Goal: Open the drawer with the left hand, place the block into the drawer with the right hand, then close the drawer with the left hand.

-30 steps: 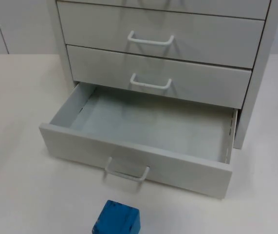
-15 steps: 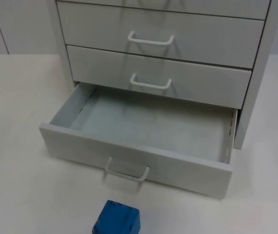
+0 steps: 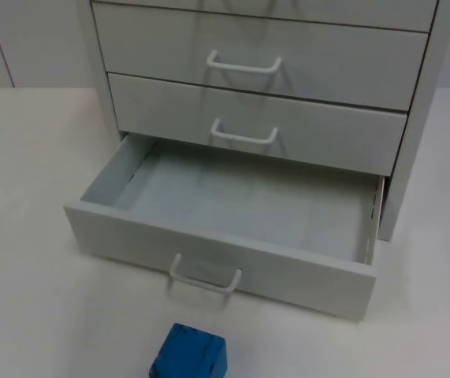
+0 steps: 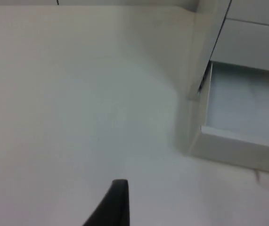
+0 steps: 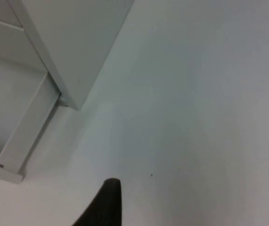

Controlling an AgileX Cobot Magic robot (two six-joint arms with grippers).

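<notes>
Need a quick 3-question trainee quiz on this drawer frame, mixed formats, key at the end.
1. True or false: the bottom drawer of the white drawer cabinet stands pulled out.
2. Multiple choice: the blue cube-shaped block lies (A) inside the open drawer, (B) on the white table top in front of the drawer's white loop handle, (C) on top of the cabinet.
3. Fill in: the open drawer's inside holds ____ objects.

Key
1. True.
2. B.
3. No; its floor is bare.

For graders: the left tool hovers over the table beside the drawer's corner; the right tool over the table beside the cabinet.
</notes>
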